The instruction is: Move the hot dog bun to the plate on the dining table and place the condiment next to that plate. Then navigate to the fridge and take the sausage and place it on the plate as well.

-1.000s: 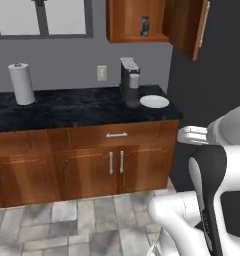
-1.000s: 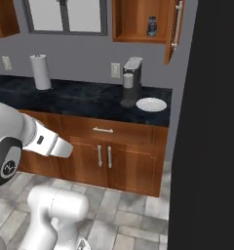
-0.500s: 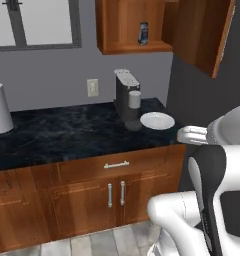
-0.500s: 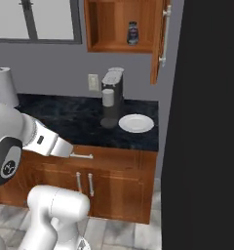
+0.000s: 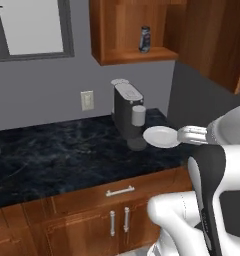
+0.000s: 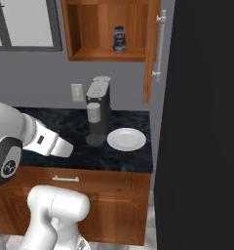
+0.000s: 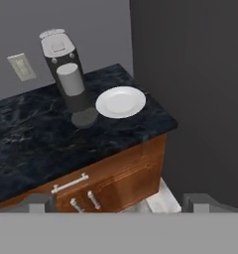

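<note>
A black marbled surface (image 5: 67, 155) with a glossy sheen runs over brown wood cabinets, whose drawer carries one slim metal bar handle (image 5: 119, 191) and whose doors below carry two short vertical pulls. On it stands one dark grey coffee machine (image 6: 98, 110), boxy with a rounded lid and a pale cylindrical cup (image 7: 71, 79) set in its bay. Just beside it lies one plain white plate (image 7: 120, 101), round, smooth and shallow. One cream wall socket (image 5: 86, 100) sits on the flat grey wall. Above, an open wooden wall cupboard (image 6: 107, 31) holds the condiment (image 5: 145, 39), a small greyish-dark cylindrical bottle standing upright and alone on the shelf; its door (image 6: 152, 49) hangs open with a long pale handle. The white arm (image 6: 21, 141) bends at its dark elbow low in front of the cabinets, well short of the cupboard. The fingers (image 7: 39, 201) show as two light grey tips, spread wide with nothing between them.
</note>
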